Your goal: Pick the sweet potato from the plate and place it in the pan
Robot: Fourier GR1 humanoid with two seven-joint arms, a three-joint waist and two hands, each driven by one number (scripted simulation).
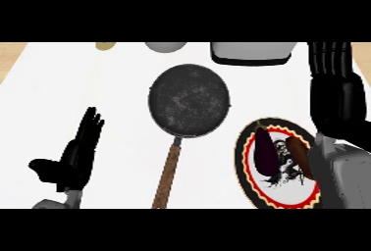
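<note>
The brown sweet potato (299, 157) lies on the right part of a round plate (243, 164) with a red and yellow rim, at the lower right. Beside it on the plate, to the left, lies a dark purple eggplant (266, 152). The dark round pan (190, 98) sits mid-counter, its wooden handle (168, 171) pointing toward me. My right hand (339, 100) is above the plate's far right edge, fingers straight and pointing away, holding nothing; its grey forearm covers the plate's right side and the sweet potato's edge. My left hand (78, 149) rests open at the lower left, fingers up.
Along the far edge of the white counter stand a small yellowish object (105, 45), a grey bowl (167, 46) and a pale boxy container (253, 53). A tan surface (10, 59) shows past the counter's left edge.
</note>
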